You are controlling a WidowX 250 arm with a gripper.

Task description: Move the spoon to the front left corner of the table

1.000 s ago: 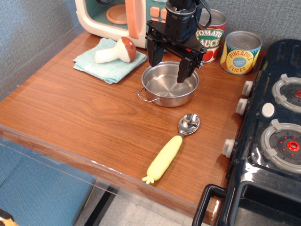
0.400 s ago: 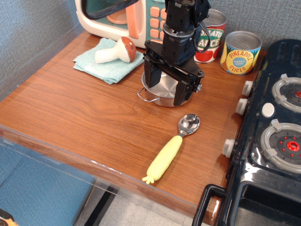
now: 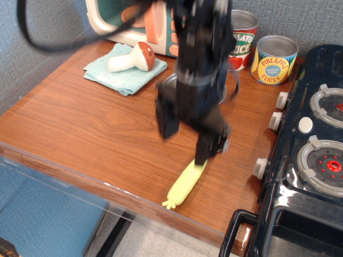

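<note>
The spoon point(image 3: 184, 186) lies on the wooden table point(image 3: 96, 128) near the front edge, right of centre. Only its pale yellow-green handle shows; the silver bowl is hidden behind the gripper. My black gripper point(image 3: 185, 143) hangs over the spoon's upper half, blurred by motion. Its two fingers stand apart and hold nothing: one finger point(image 3: 166, 119) is to the left, the other point(image 3: 205, 150) reaches down by the top of the handle. I cannot tell if it touches the spoon.
A steel pot point(image 3: 169, 81) sits behind the arm, mostly hidden. A toy mushroom point(image 3: 133, 58) lies on a teal cloth point(image 3: 120, 76) at back left. Tomato can point(image 3: 240, 38) and pineapple can point(image 3: 274, 59) stand at the back. A black toy stove point(image 3: 308, 155) fills the right side. A toy microwave point(image 3: 128, 19) is at the back.
The gripper has moved from above the pot forward and down to over the spoon, now hiding its bowl. The spoon has not moved.
</note>
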